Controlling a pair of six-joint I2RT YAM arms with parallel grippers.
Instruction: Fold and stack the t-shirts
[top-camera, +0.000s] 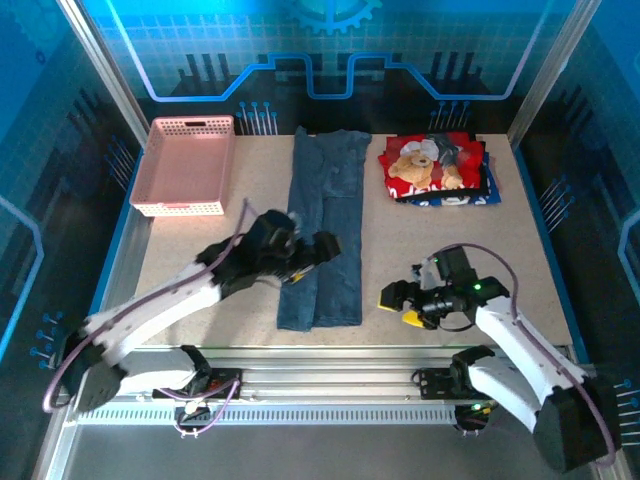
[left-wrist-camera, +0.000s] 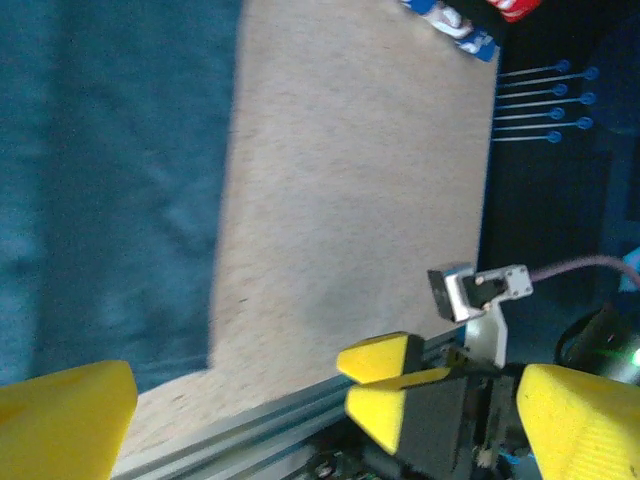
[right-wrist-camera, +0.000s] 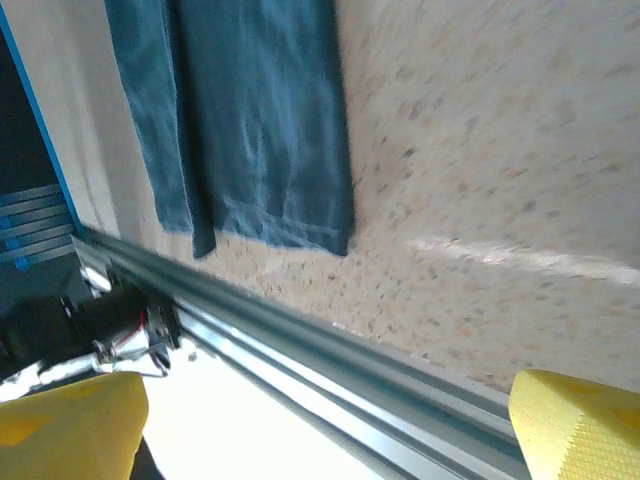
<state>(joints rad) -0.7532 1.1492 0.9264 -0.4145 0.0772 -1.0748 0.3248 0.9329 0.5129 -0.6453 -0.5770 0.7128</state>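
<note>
One speckled beige table (top-camera: 430, 250) stands inside blue-lit walls (top-camera: 330, 40) printed with circuit lines, and a metal rail (top-camera: 350, 355) runs along its near edge. The pink basket (top-camera: 185, 165) sits at the far left corner. Just right of the basket lies the pair of slate-blue trousers, folded into a narrow strip. Its long axis runs from the far edge toward the rail, hemmed end nearest. The cloth is flat, with soft creases.

The left gripper (top-camera: 305, 258) hangs nearer than the basket, over the strip, with fingers spread and empty. Further right of the basket are the folded t-shirts (top-camera: 435, 170), piled with a red bear print on top. The right gripper (top-camera: 402, 305), farthest right of the basket and nearer than it, is also spread wide and holds nothing.
</note>
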